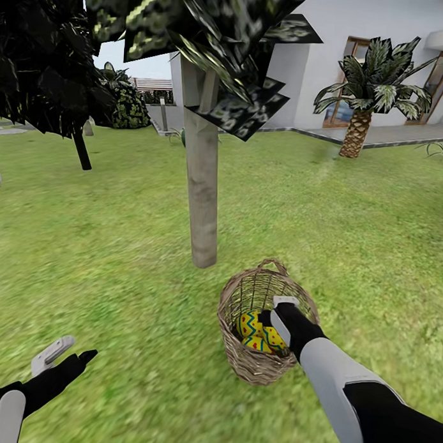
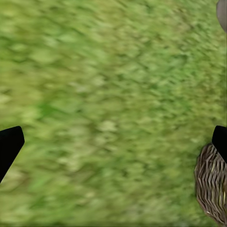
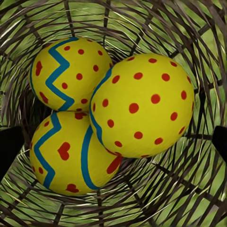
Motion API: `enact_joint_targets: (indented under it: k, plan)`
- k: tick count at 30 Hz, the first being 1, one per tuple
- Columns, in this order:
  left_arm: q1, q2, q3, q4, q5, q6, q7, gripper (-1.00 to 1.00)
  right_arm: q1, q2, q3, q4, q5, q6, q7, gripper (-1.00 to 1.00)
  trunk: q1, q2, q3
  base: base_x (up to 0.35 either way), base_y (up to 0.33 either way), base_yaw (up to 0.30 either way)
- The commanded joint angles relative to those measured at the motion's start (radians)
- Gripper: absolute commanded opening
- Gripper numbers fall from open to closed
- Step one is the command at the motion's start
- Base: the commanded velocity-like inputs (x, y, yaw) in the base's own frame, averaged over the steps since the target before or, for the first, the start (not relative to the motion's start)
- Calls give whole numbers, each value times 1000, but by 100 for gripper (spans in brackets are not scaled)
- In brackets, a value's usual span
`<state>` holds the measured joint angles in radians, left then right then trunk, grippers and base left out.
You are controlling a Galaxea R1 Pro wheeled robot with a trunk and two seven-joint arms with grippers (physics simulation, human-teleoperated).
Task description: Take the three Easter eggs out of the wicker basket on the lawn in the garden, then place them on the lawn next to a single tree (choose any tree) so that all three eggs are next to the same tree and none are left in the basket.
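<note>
Three eggs (image 3: 101, 116) fill the right wrist view, all packed together at the bottom of the basket (image 3: 189, 28): two with blue zigzag bands and one dotted egg lying on top, touching both. Black fingertips (image 3: 9, 146) show at either side of that view, spread wide with nothing between them, so the right gripper (image 1: 279, 313) is judged open and poised inside the basket's rim, above the eggs.

From the head view, the basket (image 1: 242, 366) stands on the lawn (image 1: 105, 256) just beside a tree (image 1: 202, 182) with a pale, bare trunk. The left gripper (image 1: 67, 353) hangs apart from the basket over bare grass, its fingers spread and holding nothing.

As for progress, nothing is done yet: all three eggs sit in the basket and none lies by the trunk. Each must be lifted out and set on the grass near that tree, which looks close enough to serve.
</note>
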<state>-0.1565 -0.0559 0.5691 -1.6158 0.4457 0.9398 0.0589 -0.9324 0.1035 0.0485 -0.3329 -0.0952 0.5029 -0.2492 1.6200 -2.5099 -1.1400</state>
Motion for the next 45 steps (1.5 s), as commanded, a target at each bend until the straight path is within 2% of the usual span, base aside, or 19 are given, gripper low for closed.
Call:
enact_joint_targets:
  k: [1,30,32,35,45]
  plan:
    - [-1,-1,2,-1,10,5,6,100,0,1,5,-2,-8,4,-8,100,0,0,-1,0,0,0]
    - [-1,-1,1,-1,8,5,6,100,0,3,4,12,21,4,-31,100,0,0,-1,23,0,0]
    - [-1,-1,0,-1,8,5,6,100,0,3,4,12,27,4,-32,100,0,0,-1,0,0,0]
    - [-1,-1,0,-1,8,5,5,100,0,4,4,12,58,3,-32,100,0,0,-1,0,0,0]
    - [-1,-1,-3,-1,8,5,5,100,0,4,4,10,67,0,-31,100,0,0,-1,0,0,0]
